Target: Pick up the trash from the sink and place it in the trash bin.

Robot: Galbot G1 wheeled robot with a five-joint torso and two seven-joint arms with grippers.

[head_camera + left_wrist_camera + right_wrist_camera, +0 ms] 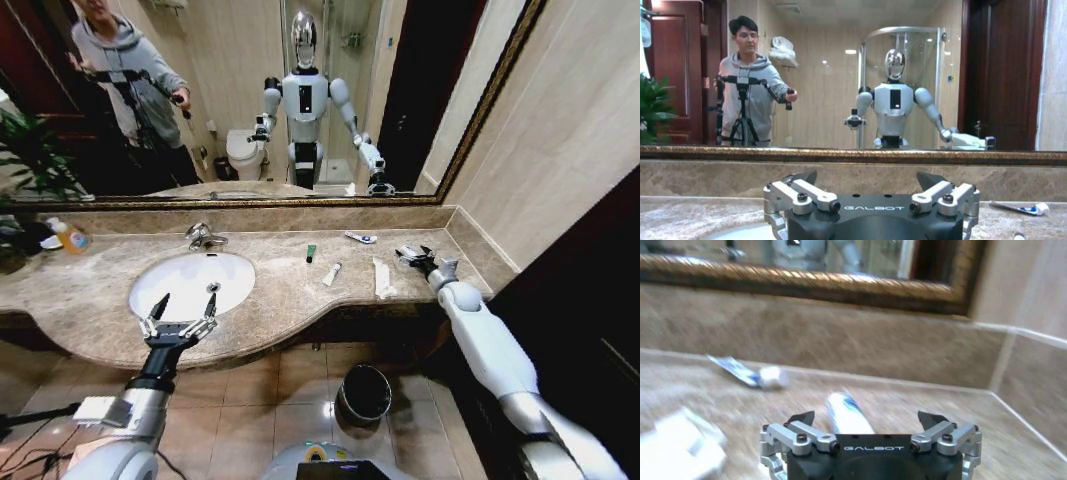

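The white oval sink [190,272] sits in the beige marble counter, and I see no trash inside it. My left gripper [183,312] [867,184] hangs open over the basin's front rim. Bits of trash lie on the counter to the right of the sink: a green piece [311,253], a small white tube [331,274], a white wrapper strip [382,278] and a blue-and-white packet [360,238] [747,372] [1020,208]. My right gripper [408,254] [867,418] is open low at the counter's back right, with a white tube [843,410] lying between its spread fingers. The dark trash bin [364,392] stands on the floor below.
A chrome faucet [205,237] stands behind the basin and a yellow-orange bottle [70,236] at the far left. A large mirror backs the counter, and the side wall [560,150] closes in on the right. A plant [30,160] overhangs the left end.
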